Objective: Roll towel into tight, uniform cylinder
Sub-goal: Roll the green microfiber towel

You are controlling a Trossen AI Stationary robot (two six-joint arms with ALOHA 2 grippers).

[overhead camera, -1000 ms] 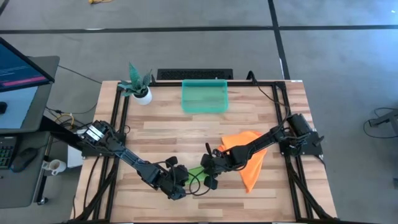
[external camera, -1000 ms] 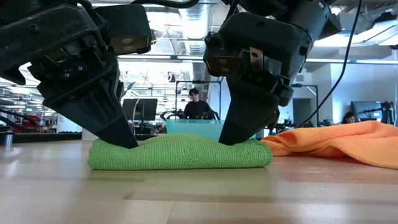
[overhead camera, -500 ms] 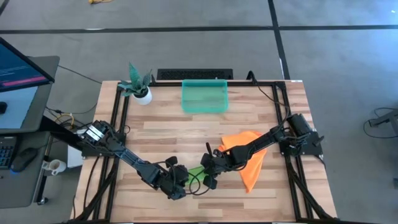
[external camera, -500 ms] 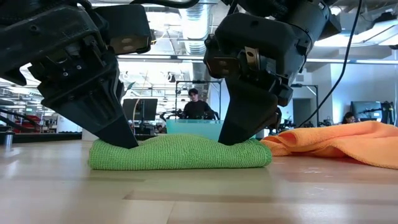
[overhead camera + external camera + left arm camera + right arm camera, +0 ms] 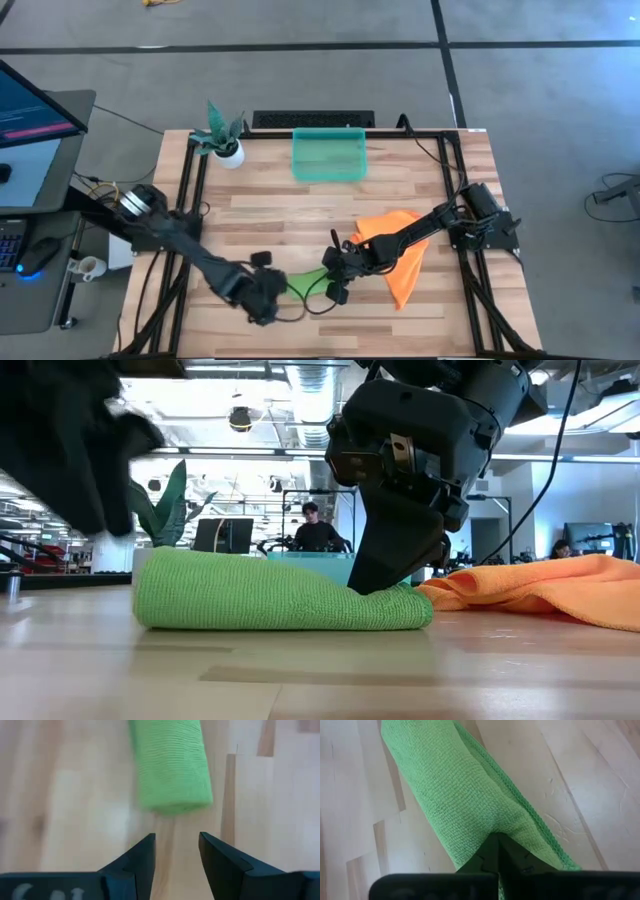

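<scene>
1. The wooden table (image 5: 300, 205) is carrying everything, with both arms reaching in over its near half.
2. The orange cloth (image 5: 400, 262) is lying crumpled behind the right gripper (image 5: 335, 268), spreading under that arm's forearm; in the low view (image 5: 540, 588) it is sitting just beside the roll's end.
3. The teal tray (image 5: 327, 154) is sitting well beyond both grippers, at the table's far edge.
4. The green towel (image 5: 275, 590) is lying rolled into a low cylinder on the table, stretching between the two grippers. Seen from above, only a short green length (image 5: 305, 279) is showing.
5. The potted plant (image 5: 222, 136) is standing well away from the left gripper (image 5: 262, 298), by the far left corner.
6. The right gripper (image 5: 385, 565) is pressing down onto one end of the roll, its fingers pinched together on the towel's fabric (image 5: 470, 795).
7. The left gripper (image 5: 176, 857) is hovering just off the roll's other end (image 5: 170, 767), its fingers (image 5: 137, 862) standing apart with bare wood between them, touching nothing.
</scene>
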